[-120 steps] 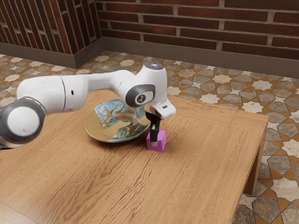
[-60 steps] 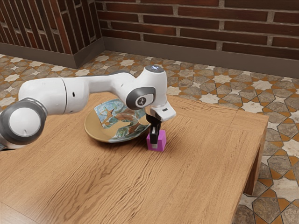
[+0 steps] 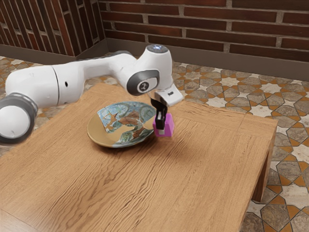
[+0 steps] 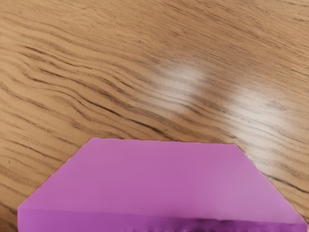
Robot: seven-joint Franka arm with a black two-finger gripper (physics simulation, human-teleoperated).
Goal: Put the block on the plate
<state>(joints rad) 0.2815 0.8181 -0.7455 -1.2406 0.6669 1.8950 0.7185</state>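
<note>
Carry step, gripper (image 3: 161, 129) pinching pink block (image 3: 168, 124) near frame centre, looks lifted; next, move toward exterior view's left over plate (image 3: 97, 137), lower, release.

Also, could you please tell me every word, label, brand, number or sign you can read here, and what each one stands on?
Nothing is readable.
Pale mark on the arm's dark round cap: too small to read.
Block: no writing on the faces shown.
Plate: a painted pattern, no lettering I can make out.
</note>
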